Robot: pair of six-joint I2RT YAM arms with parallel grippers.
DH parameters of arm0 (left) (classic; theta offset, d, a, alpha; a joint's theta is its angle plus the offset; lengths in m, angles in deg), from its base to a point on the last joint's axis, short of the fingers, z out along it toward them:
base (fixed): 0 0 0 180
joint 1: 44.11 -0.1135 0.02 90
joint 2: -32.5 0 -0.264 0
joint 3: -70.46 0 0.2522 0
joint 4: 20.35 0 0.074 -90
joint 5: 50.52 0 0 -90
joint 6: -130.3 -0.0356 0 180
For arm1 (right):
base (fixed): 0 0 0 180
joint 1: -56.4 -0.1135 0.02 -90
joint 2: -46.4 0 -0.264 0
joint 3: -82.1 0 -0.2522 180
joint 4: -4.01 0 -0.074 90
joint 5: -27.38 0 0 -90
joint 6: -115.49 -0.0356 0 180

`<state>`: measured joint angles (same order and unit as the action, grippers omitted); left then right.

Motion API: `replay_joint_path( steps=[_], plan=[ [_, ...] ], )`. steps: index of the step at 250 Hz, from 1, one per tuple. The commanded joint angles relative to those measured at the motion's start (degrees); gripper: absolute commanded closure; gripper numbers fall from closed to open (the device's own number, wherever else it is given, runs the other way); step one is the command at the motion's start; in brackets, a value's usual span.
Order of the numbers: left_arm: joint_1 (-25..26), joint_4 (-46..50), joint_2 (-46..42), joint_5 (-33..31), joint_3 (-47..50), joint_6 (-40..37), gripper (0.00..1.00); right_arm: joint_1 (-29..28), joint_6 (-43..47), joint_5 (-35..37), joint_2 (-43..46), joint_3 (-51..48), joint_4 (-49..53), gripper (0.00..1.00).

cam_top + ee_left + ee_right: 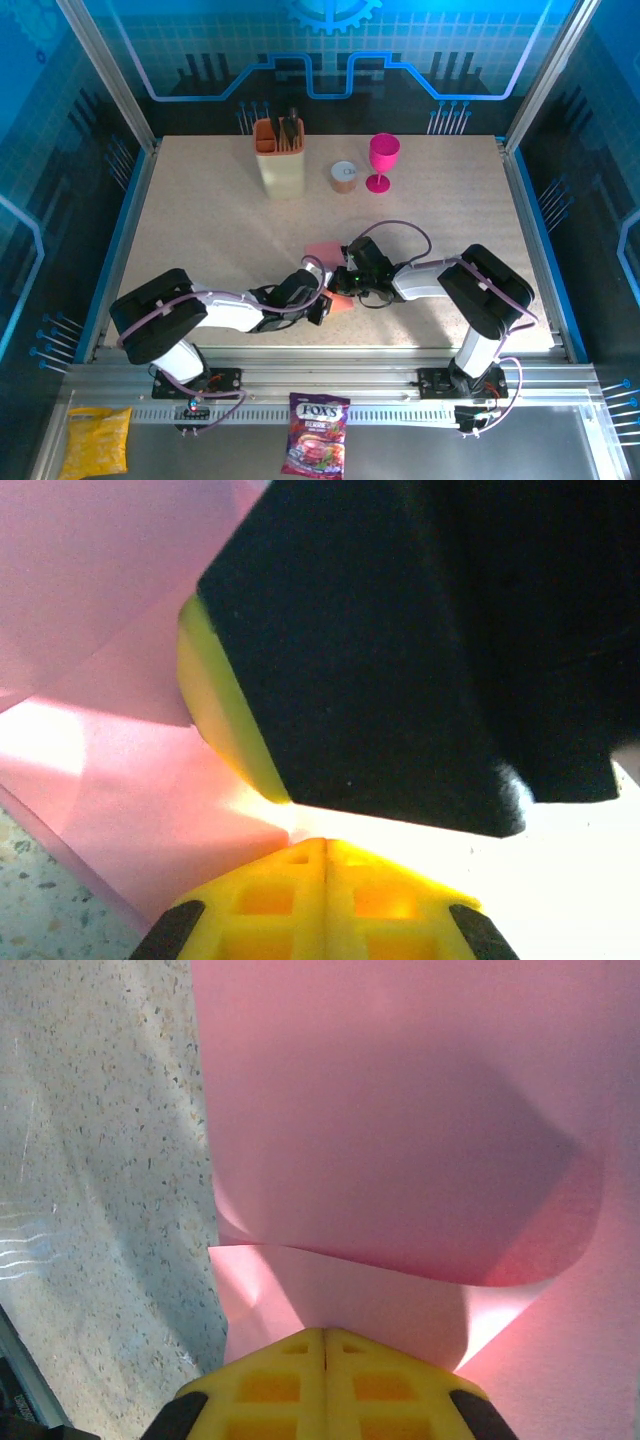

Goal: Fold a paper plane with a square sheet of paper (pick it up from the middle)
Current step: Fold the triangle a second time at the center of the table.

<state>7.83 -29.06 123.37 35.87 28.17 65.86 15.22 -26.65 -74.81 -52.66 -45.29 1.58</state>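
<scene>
Enclosure: blue-lit panels on an aluminium frame.
Desk: one, speckled beige.
Arms: two, white, meeting near the middle of the near edge.
Snack bags: two, on the metal rail below the near edge; one yellow bag, one purple FOX'S bag.
Utensil holder: one, cream with an orange insert, by the far edge.
Goblet: one, magenta, at the far edge.
Tin: one, round, between holder and goblet.
Square sheet of paper: one, salmon-pink, bent, between both tools.
Right tool: fingers pressed together, pinching the sheet, which curls up from the tips.
Left tool: fingers pressed together at the sheet; whether it has a grip on the sheet cannot be told.
</scene>
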Motion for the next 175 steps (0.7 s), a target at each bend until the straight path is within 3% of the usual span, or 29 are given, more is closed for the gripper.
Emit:
replay_joint_path(
  steps=[1,175],
  plan=[
    [0.2,-0.6,1.0,-0.3,2.9,2.0,1.0,-0.7,-0.6,1.6,-3.0,-1.7,6.6,1.0],
    [2.6,11.5,-16.5,-2.4,13.3,8.5,1.0,-0.3,-0.8,2.0,-3.1,-1.8,7.8,1.0]
  ],
)
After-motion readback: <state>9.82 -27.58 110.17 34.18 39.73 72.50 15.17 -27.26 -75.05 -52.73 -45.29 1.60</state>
